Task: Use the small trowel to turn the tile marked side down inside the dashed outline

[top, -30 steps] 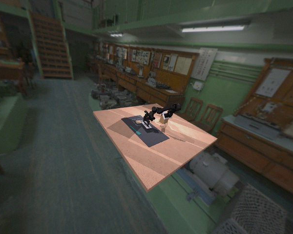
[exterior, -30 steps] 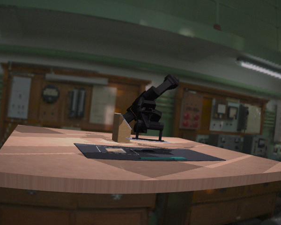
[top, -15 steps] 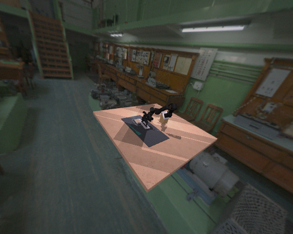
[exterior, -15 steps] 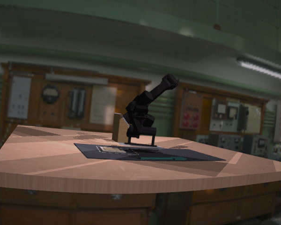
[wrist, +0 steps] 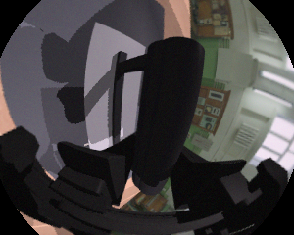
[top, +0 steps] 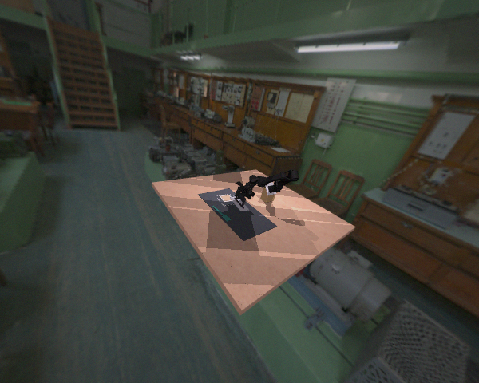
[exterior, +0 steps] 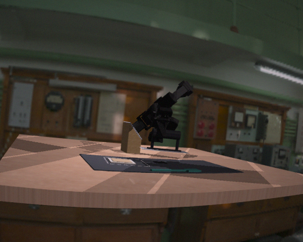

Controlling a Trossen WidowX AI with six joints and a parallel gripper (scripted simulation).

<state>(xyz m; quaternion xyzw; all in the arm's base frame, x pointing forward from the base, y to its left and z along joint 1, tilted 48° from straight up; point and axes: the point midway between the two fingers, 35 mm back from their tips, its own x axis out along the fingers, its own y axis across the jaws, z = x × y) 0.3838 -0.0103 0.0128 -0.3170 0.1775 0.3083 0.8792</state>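
Note:
The tile [top: 226,198] [exterior: 121,160] lies flat on the mat [top: 252,227] [exterior: 219,168], inside the dashed outline as far as I can tell. Its upper face is plain beige with a pale rim, and no mark shows on it. The underside is hidden. My gripper [top: 242,193] [exterior: 159,134] [wrist: 152,136] is shut on the black handle of the trowel [exterior: 171,134] [wrist: 171,108]. The trowel's flat pale blade hangs level above the mat, to the right of the tile in the exterior view and apart from it.
A teal tool [top: 221,213] [exterior: 175,170] lies on the mat near its long edge. A wooden block [top: 267,195] [exterior: 131,144] with a slanted top stands on the table [top: 247,280] [exterior: 42,177] behind the mat, close to the arm.

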